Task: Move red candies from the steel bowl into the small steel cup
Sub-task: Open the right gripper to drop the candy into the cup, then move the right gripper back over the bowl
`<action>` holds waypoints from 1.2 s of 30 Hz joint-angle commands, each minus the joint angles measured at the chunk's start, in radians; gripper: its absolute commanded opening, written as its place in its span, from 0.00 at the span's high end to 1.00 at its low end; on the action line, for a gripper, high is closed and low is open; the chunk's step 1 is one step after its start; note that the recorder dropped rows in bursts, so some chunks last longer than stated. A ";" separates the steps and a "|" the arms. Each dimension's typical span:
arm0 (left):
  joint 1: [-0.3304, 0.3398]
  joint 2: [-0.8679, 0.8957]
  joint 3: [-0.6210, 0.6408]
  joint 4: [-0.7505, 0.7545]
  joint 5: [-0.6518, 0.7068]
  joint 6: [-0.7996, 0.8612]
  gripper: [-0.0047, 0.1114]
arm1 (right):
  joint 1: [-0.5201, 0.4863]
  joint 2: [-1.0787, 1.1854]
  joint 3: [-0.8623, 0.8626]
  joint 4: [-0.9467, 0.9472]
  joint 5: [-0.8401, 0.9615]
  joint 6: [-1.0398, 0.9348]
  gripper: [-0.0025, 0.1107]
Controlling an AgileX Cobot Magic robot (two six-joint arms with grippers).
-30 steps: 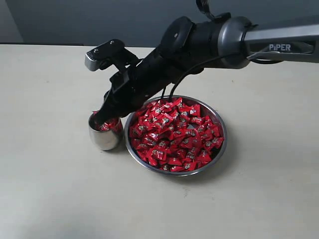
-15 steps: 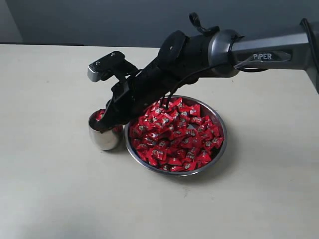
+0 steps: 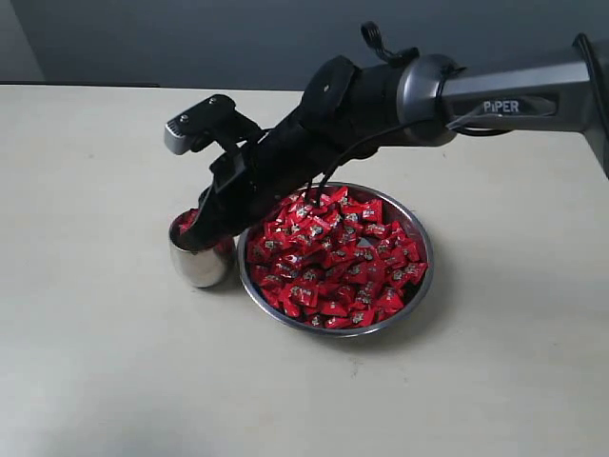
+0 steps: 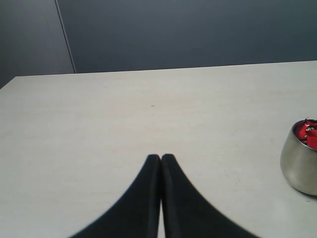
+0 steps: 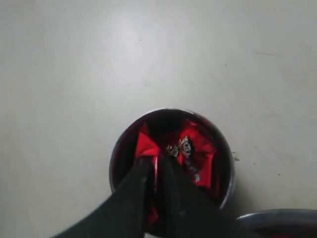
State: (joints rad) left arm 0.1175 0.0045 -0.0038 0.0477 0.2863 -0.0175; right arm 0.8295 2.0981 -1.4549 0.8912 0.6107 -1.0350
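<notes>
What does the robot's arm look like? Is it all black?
Mostly! The right arm is black, with a grey tube that says PIPER in white. Thin black cables loop along it, and a small grey-tipped box sticks out near the wrist. The right gripper and left gripper each have two smooth, pointed black fingers.

A pale beige table [image 3: 95, 381] is seen, its matte top running back to a straight far edge. Two things are carried on it near the middle: a small steel cup [image 3: 200, 262], set upright, and a wide steel bowl [image 3: 427, 271], laid flat just beside the cup on its right in the exterior view. Whether the two rims are touching cannot be told, and soft shadows are thrown under both.
</notes>
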 commanded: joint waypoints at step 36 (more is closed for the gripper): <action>0.001 -0.004 0.004 -0.003 -0.002 -0.002 0.96 | -0.089 -0.310 0.207 -0.228 -0.077 0.249 0.98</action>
State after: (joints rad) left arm 0.1175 0.0045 -0.0038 0.0477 0.2863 -0.0175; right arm 0.7837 1.8455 -1.3109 0.6745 0.5573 -0.7924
